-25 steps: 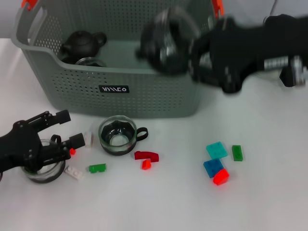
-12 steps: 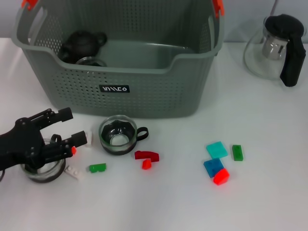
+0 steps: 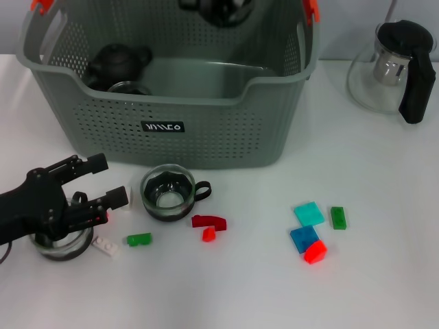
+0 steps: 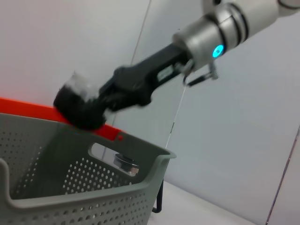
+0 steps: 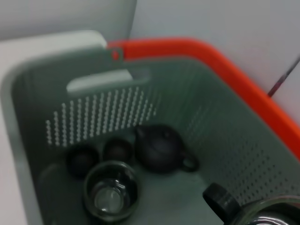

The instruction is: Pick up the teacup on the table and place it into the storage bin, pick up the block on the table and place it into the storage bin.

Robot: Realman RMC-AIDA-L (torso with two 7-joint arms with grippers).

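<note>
The storage bin [image 3: 171, 103] stands at the back of the table, with a black teapot [image 3: 118, 62] inside. My right gripper [image 3: 218, 8] hangs over its far wall; it is nearly closed, most likely holding something. My left gripper [image 3: 99, 184], fingers apart and holding nothing, lies near left over a glass teacup [image 3: 60, 240]. Another teacup [image 3: 167, 193] sits just right of it, by a green block [image 3: 138, 239].

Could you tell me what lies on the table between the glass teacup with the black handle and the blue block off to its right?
In the head view, a dark red block and a small bright red block lie just right of the teacup; from there to the blue block the white table is bare.
</note>
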